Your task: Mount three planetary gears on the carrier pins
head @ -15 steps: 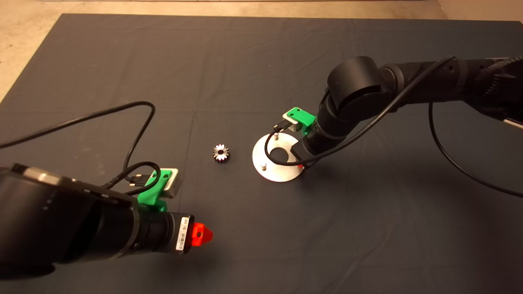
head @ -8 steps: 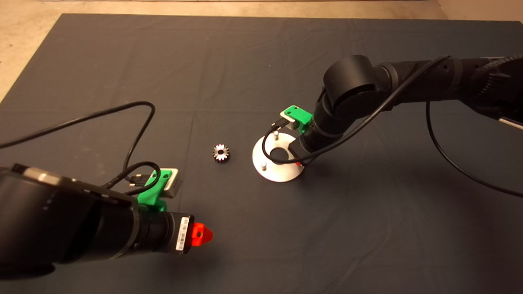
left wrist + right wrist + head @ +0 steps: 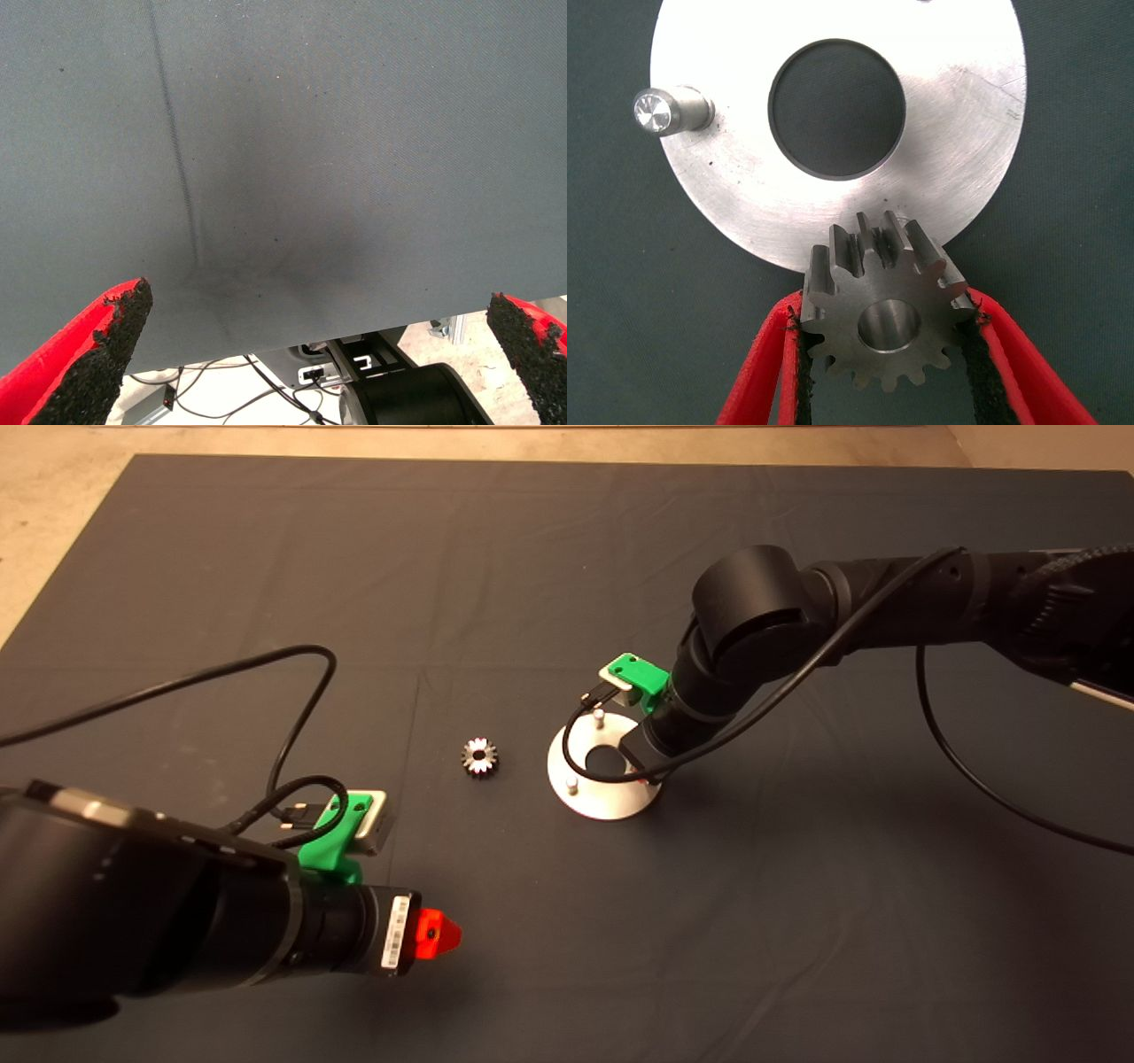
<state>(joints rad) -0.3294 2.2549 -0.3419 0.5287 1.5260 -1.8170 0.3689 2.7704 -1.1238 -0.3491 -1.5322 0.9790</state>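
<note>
A round silver disc (image 3: 611,802) lies mid-mat with two carrier pins showing, one at the far side (image 3: 599,714) and one at the near left (image 3: 572,786). One planetary gear (image 3: 479,756) lies flat on the mat left of the disc. My right gripper (image 3: 651,778) hangs over the disc's right edge, mostly hidden by its wrist. In the right wrist view it (image 3: 886,310) is shut on a second gear (image 3: 868,283) held flat above the disc's rim (image 3: 957,133), with one pin (image 3: 669,111) beside the central hole. My left gripper (image 3: 310,354) is open over bare mat.
The left arm rests at the lower left, its red finger (image 3: 438,936) pointing right. Black cables (image 3: 585,766) loop over the mat near the left arm (image 3: 301,691) and around the right wrist. Pale floor borders the mat's far and left edges.
The right arm has shifted a little to the left over the disc, carrying its gear. The left arm and the loose gear have not moved.
</note>
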